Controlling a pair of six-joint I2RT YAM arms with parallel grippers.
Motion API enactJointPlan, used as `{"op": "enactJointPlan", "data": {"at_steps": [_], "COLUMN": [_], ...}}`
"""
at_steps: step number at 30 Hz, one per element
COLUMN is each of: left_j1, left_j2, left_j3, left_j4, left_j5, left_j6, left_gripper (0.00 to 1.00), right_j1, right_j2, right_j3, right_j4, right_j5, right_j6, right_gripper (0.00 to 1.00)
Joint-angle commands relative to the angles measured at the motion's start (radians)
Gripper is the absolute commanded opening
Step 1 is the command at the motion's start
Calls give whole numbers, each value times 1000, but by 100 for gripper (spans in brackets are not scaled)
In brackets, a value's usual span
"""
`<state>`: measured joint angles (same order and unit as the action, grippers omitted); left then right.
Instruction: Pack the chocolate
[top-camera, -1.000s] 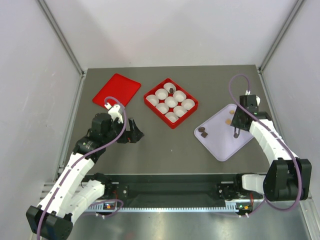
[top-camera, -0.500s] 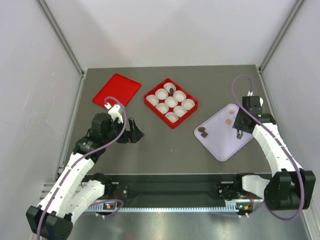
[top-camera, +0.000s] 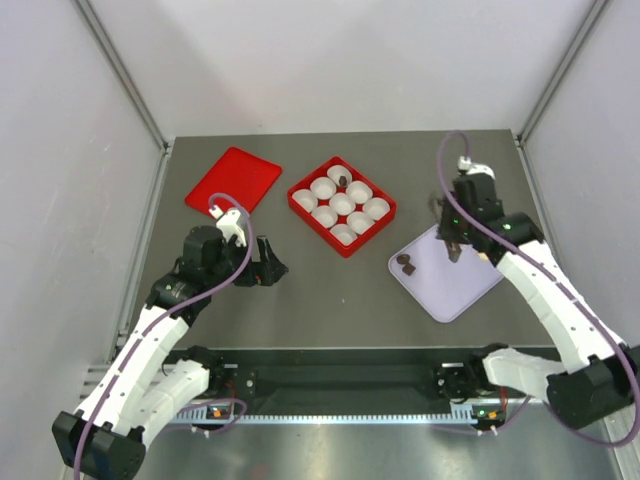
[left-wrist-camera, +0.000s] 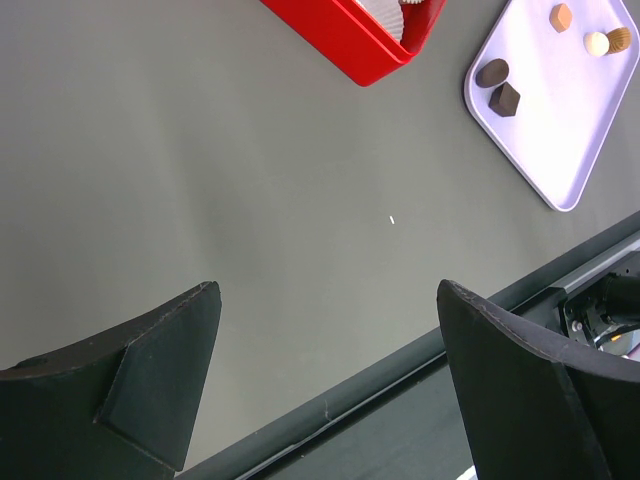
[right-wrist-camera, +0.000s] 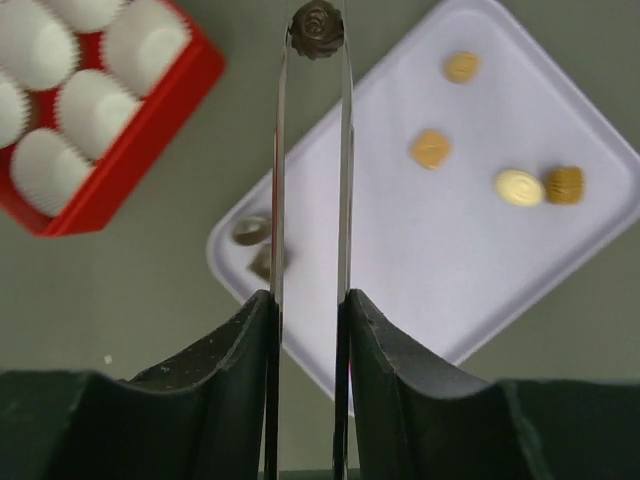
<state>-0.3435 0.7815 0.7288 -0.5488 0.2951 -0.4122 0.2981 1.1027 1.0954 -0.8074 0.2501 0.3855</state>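
Fingers (right-wrist-camera: 278, 180) around chocolate (right-wrist-camera: 317, 28); six on tray (right-wrist-camera: 400, 260)

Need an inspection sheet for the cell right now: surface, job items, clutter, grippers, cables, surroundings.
Surface: dark grey table, one tiny white speck.
Job's things: red box with nine white paper cups; boxed chocolate sits in the far cup. Lavender tray carries two dark pieces and four tan or pale pieces.
Clutter: red lid lying flat, left of the box.
Grippers: left gripper open above bare table. Right gripper has its fingers shut on the held chocolate, a dark one.
Cables: purple cable looping on each arm, no snag seen.
Surroundings: pale walls on three sides.
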Motion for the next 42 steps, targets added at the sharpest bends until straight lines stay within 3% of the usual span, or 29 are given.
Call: {"op": "enactJointPlan", "data": {"at_steps": [1,7,15,35,42], "left_j1": [-5,-5,-5,-5,-5], "left_j2": [4,1,-5,-7,-7], "left_j3": [-3,-3,-2,-2,0], "left_j4": [47,44,43,43,43], "left_j5": [12,3,-4,-1,-1], "left_j6": [7,7,7,9,9], "left_gripper": [94,94,94,94,94], "right_j1": [169,320,354,357,357], "right_j2": [80,314,546,664,677], "right_j3": [121,271,406,436,432], "right_j4": [59,178,235,287,287], "right_j5": [51,75,81,106,115], "right_j6": [47,27,-11,-16,-20], "right_gripper": [34,34,35,38,44]}}
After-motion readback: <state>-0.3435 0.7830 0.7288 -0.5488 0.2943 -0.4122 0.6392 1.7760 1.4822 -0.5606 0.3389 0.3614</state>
